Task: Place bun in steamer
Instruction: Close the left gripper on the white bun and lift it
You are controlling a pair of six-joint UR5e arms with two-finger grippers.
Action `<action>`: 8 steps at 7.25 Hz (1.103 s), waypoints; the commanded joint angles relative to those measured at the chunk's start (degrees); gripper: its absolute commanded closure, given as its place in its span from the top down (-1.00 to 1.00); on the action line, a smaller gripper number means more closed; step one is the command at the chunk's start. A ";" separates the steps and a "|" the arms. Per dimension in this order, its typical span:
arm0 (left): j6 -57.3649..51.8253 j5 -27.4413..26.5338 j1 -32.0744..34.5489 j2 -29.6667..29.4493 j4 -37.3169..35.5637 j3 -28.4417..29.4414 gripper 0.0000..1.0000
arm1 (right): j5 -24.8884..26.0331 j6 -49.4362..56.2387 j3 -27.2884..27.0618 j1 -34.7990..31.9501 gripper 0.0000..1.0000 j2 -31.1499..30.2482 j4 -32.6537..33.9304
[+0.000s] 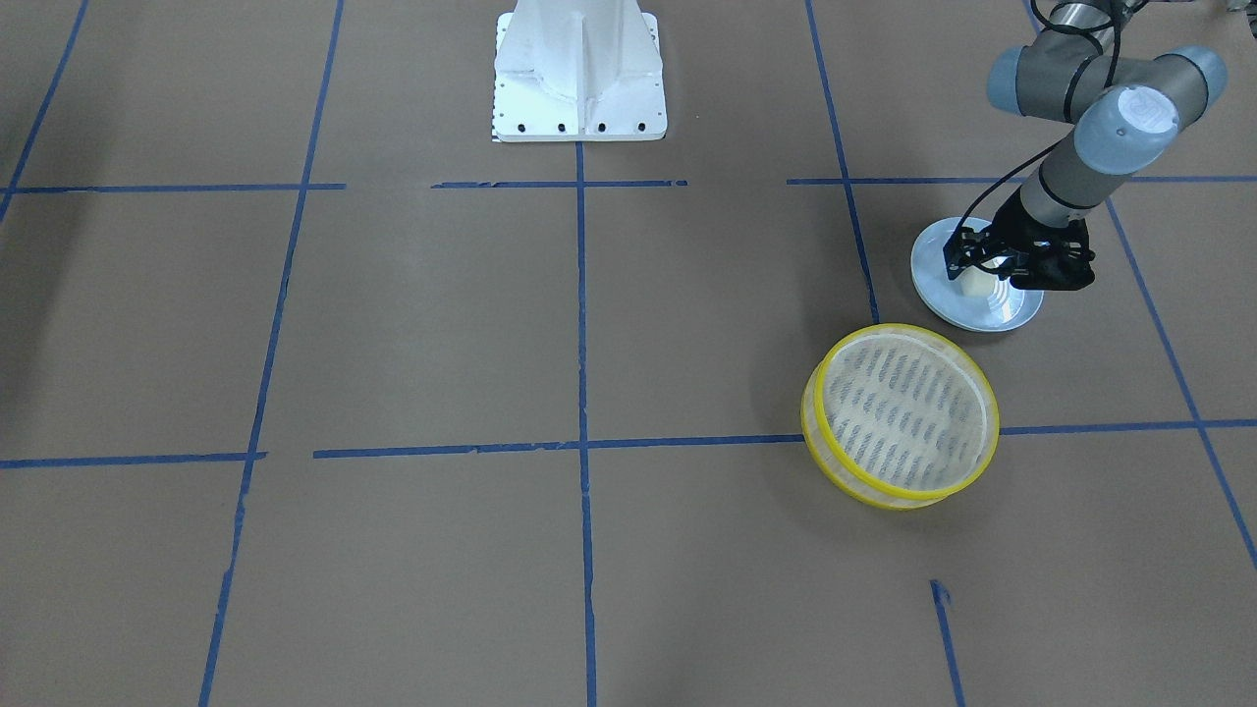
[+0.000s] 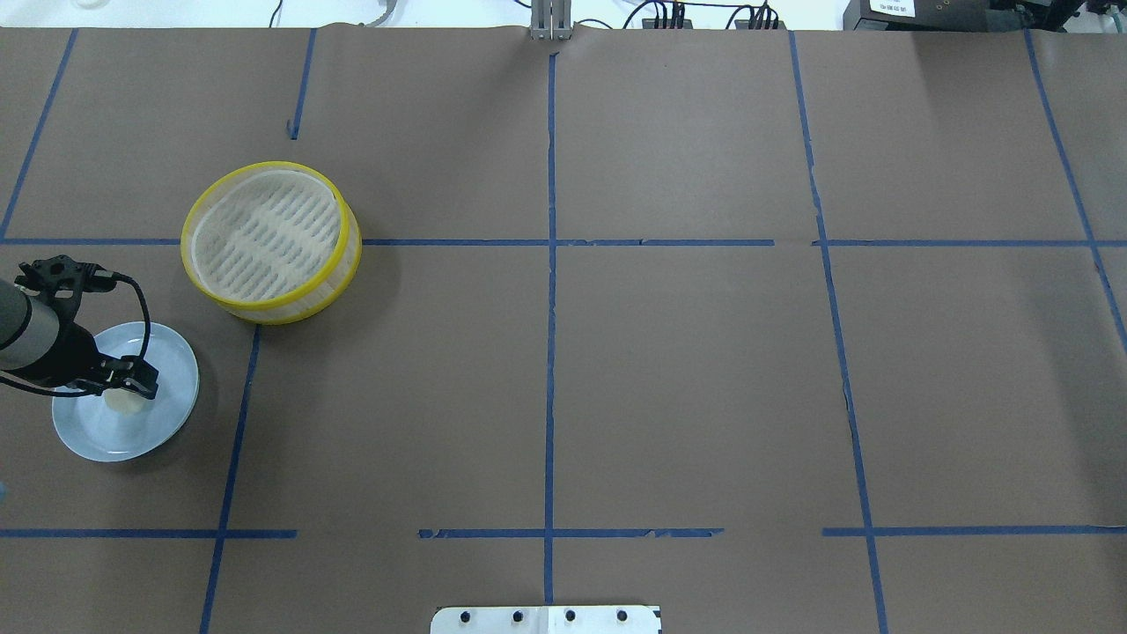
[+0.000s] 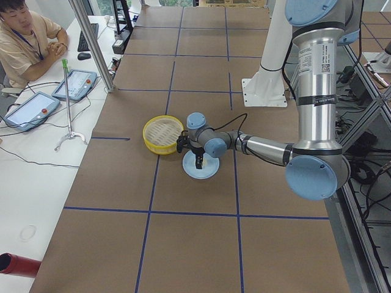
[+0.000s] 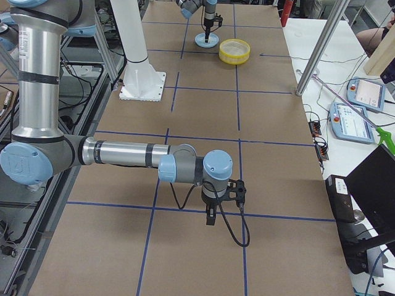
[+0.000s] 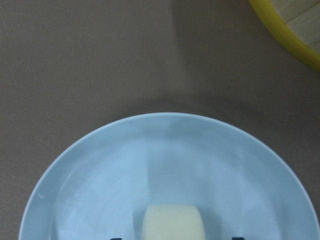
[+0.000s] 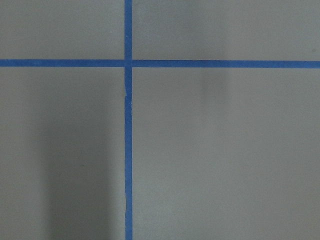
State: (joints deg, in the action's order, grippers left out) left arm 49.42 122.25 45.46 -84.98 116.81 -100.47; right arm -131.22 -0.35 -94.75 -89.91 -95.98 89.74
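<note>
The cream-white bun (image 5: pixel 172 222) lies on a pale blue plate (image 5: pixel 100 175). My left gripper (image 1: pixel 985 273) hangs low over the plate, open, its two fingertips just showing on either side of the bun in the left wrist view. The bun (image 2: pixel 123 402) peeks out under the gripper (image 2: pixel 128 386) in the overhead view. The steamer (image 2: pixel 268 238), yellow-rimmed with a slatted beige base, stands empty a short way from the plate (image 2: pixel 114 440). My right gripper (image 4: pixel 210 217) shows only in the exterior right view, pointing down at bare table far from these things; I cannot tell if it is open or shut.
The table is brown paper with blue tape lines (image 2: pixel 551 264). The white robot base (image 1: pixel 579 74) stands at the table's edge. An operator (image 3: pixel 27 36) sits at a side desk with tablets. The steamer's rim (image 5: pixel 290 35) edges into the left wrist view.
</note>
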 commanded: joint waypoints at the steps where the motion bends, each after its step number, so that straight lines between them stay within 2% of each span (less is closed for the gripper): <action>1: 0.06 0.10 -0.02 0.25 0.00 -0.07 0.28 | 0.00 0.00 0.00 0.00 1.00 0.00 0.00; 5: 0.06 0.01 0.06 0.17 0.00 -1.21 -0.28 | 0.00 0.00 0.00 0.00 1.00 0.00 0.00; 6: 0.06 0.01 0.50 0.25 0.00 -2.87 -0.35 | 0.00 0.00 0.00 0.00 1.00 0.00 0.00; 8: 1.28 2.36 3.82 1.31 -4.01 -11.63 -0.35 | 0.00 0.00 0.00 0.00 1.00 0.00 0.00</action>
State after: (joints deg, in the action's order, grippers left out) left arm 49.93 123.07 47.15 -84.00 115.51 -107.18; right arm -131.22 -0.35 -94.75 -89.91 -95.98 89.74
